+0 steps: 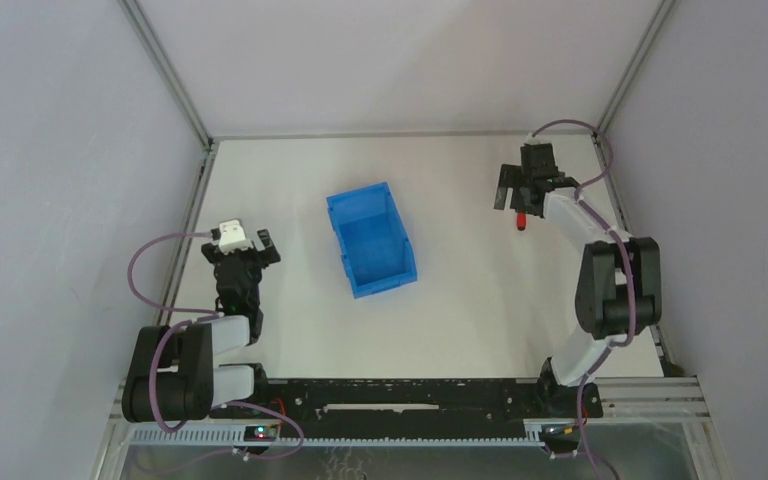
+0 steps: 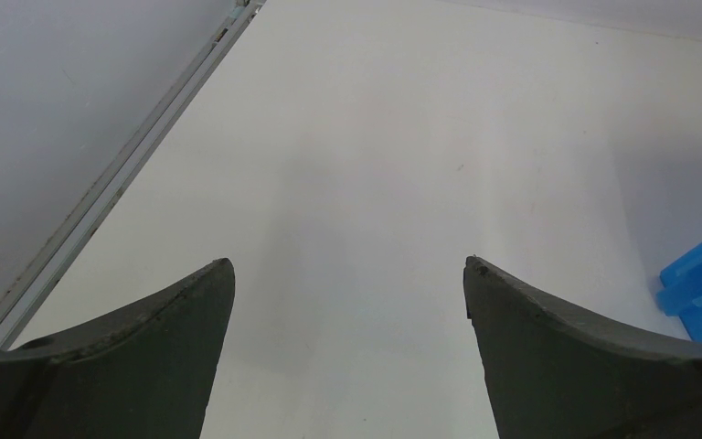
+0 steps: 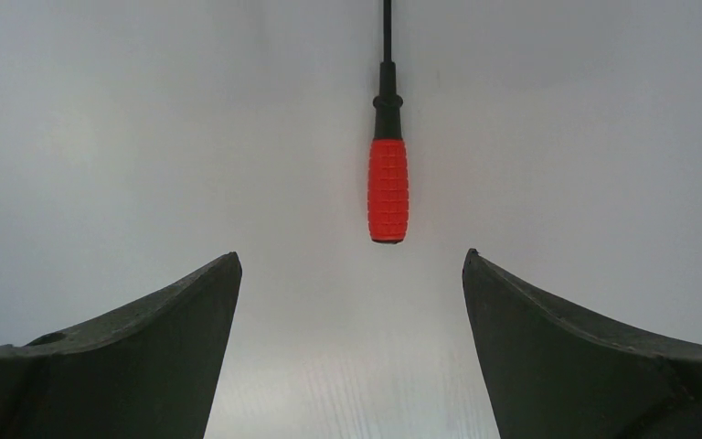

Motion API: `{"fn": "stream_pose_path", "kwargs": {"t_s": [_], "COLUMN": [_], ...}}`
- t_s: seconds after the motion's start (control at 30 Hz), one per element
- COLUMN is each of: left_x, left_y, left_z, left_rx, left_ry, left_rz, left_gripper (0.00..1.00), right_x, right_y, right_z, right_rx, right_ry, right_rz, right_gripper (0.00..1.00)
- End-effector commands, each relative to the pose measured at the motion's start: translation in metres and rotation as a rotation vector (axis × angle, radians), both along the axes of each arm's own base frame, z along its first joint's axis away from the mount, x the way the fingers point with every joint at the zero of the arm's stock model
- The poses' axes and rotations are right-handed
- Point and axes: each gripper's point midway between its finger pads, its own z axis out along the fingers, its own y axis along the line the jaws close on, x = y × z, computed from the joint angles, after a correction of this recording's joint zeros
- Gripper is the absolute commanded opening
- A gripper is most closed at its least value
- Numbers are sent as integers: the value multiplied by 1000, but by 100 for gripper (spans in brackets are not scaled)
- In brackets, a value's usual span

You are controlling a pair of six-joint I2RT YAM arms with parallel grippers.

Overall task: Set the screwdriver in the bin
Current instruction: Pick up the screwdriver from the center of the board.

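Entry, task barely begun: we log the screwdriver (image 3: pixel 388 187) lying ungrasped on the counter (image 1: pixel 460 300) at far right, just beyond our right end effector (image 3: pixel 350 261), jaws spread wide and empty; bin (image 1: pixel 384 284) mid-counter, unfilled; left end effector (image 2: pixel 349 265) likewise spread.

Your right pincer (image 3: pixel 351 261) stood spread wide, with bare table (image 3: pixel 146 137) on both sides of the screwdriver (image 3: pixel 388 187) and nothing crowding it. The bin (image 1: pixel 343 240) sat well apart at mid-table, open from above. The enclosure's right wall (image 1: pixel 720 200) stood near that arm. Your left pincer (image 2: pixel 349 265) faced bare table.
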Motion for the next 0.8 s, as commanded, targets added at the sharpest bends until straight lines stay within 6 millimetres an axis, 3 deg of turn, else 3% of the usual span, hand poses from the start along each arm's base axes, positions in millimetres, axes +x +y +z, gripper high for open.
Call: {"fn": "stream_pose_path", "kwargs": {"t_s": [0.0, 0.33, 0.47, 0.57, 0.77], "left_x": [11, 10, 10, 10, 10], "left_y": [5, 5, 5, 5, 5], "left_z": [26, 25, 26, 25, 25], "left_rx": [23, 23, 23, 23, 23], "left_ry": [-72, -70, -72, -70, -71], "left_rz": [15, 17, 17, 17, 16], "left_gripper": [100, 100, 100, 100, 100], "right_x": [20, 33, 36, 35, 31], "right_y": [-8, -12, -15, -16, -17], "right_z": [-17, -82, -86, -88, -96], "right_rx": [2, 61, 64, 71, 85], "right_ry": [8, 214, 214, 219, 253], "right_rz": [-43, -64, -75, -82, -85], "right_gripper": [98, 82, 80, 71, 65]}}
